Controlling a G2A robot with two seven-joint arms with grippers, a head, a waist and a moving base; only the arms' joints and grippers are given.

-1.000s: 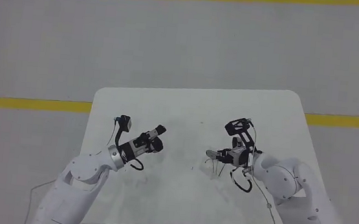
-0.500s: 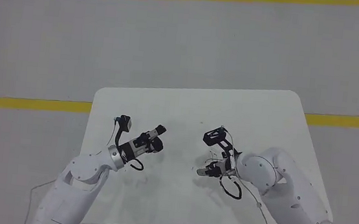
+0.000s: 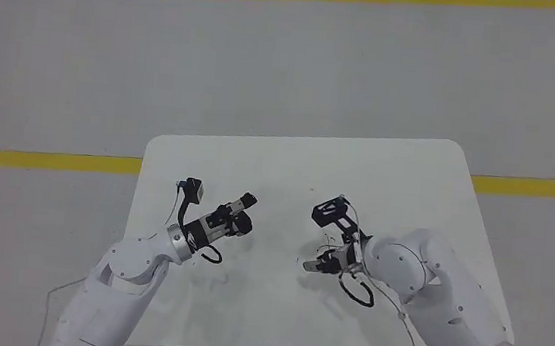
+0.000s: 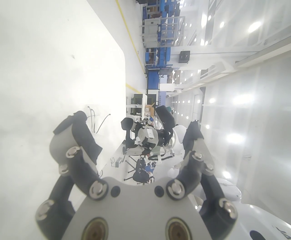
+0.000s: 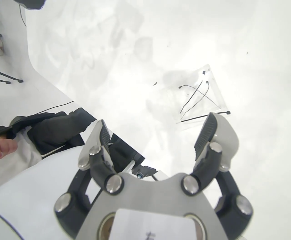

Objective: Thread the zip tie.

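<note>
Nothing looks threaded yet: the zip ties (image 5: 198, 92) lie loose on the clear sheet (image 5: 175, 102). The right gripper (image 5: 156, 123) hangs just over the sheet's edge, fingers spread and empty. The left gripper (image 4: 135, 121), well apart from the sheet, is likewise spread and empty.

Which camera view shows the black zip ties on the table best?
The right wrist view: the zip ties lie crossed on a clear sheet, each strap and head distinct. In the top view they are faint dark threads; in the left wrist view, thin curved lines far off.
</note>
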